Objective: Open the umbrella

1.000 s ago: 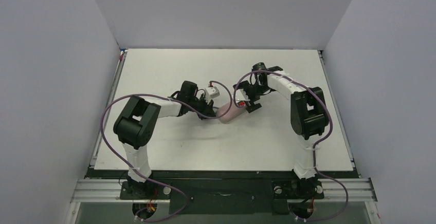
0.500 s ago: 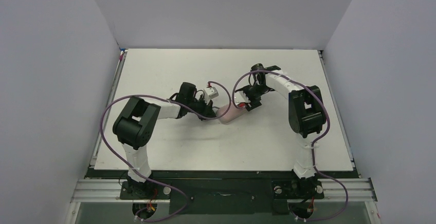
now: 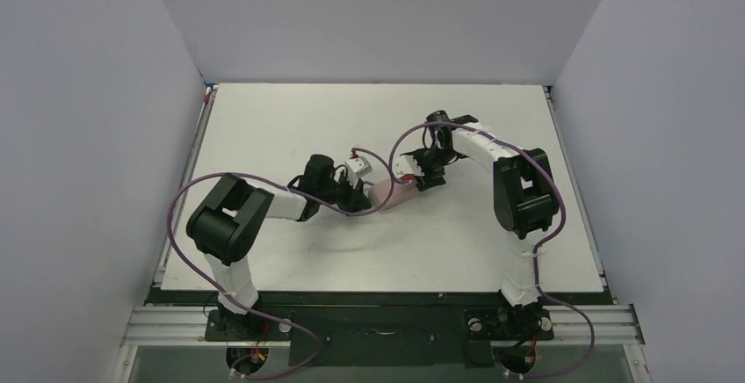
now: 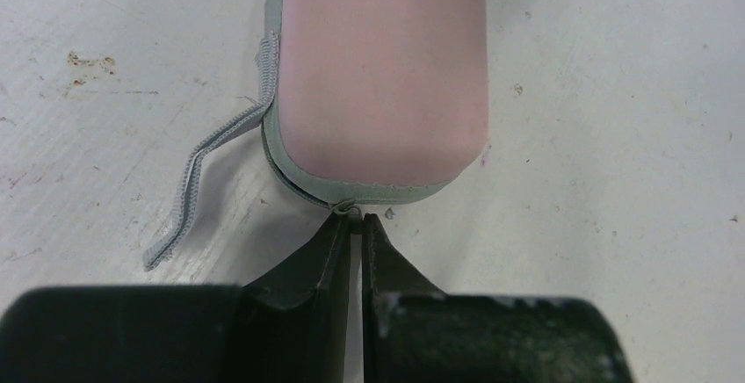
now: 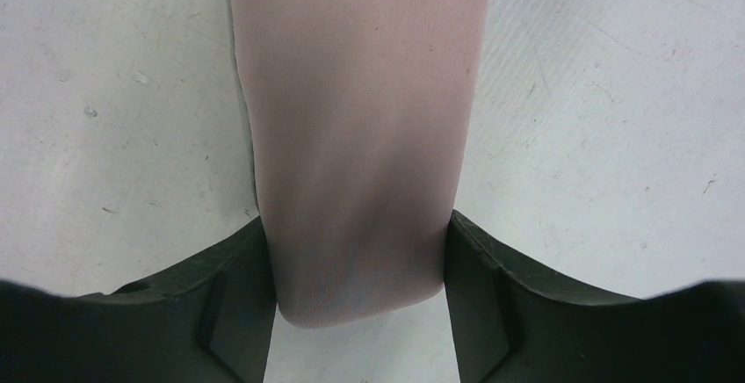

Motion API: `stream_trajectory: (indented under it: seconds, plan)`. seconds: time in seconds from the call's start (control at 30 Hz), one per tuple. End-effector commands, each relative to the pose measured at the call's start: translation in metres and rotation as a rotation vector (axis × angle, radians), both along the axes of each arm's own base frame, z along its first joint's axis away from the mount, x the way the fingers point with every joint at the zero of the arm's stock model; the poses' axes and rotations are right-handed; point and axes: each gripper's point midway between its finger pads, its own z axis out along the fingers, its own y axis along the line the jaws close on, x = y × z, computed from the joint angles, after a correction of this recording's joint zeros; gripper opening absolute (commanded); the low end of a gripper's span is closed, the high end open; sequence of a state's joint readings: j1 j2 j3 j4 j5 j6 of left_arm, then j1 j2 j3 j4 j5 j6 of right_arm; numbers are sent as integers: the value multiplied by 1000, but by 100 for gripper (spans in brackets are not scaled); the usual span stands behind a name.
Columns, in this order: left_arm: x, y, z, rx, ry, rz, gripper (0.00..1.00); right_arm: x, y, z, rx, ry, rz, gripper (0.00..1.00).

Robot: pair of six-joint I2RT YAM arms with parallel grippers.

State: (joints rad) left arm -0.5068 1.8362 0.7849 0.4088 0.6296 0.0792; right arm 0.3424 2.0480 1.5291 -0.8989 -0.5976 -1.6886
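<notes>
The umbrella itself is out of view. A small pink oval case [image 3: 392,193] lies on the white table between the two arms. In the left wrist view, the case [image 4: 378,75] has a grey zipper edge, and a loose grey zipper strip [image 4: 206,172] trails off its left side. My left gripper [image 4: 356,216] is shut with its tips pinching the small zipper pull at the case's near end. My right gripper [image 5: 358,225] is shut on the opposite end of the case [image 5: 360,119], one finger pressed against each side.
The white table [image 3: 290,119] is enclosed by grey walls on the left, back and right. Purple cables loop from both arms above the table. Small scuffs and stains mark the surface near the case.
The right gripper moved down onto the case's end and closed on it. The left arm shifted slightly toward the near side, still shut at the zipper pull.
</notes>
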Motion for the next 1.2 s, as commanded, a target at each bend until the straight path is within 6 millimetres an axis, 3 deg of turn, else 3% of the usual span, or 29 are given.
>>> stream_trajectory:
  seconds: [0.0, 0.33, 0.63, 0.87, 1.17]
  plan:
    - [-26, -22, 21, -100, 44, -30, 0, 13, -16, 6, -54, -16, -141, 23]
    - [-50, -39, 28, -189, 196, 35, 0, 15, -13, 22, -11, -46, -224, 18]
    - [-19, -18, 31, -234, 179, 180, 0, 3, 0, 33, -30, -31, -336, 15]
    - [16, 0, 13, -297, 236, 325, 0, -8, 24, 30, -18, 57, -700, 11]
    - [27, -8, 8, -333, 367, 353, 0, -12, 40, 27, 52, 81, -955, 12]
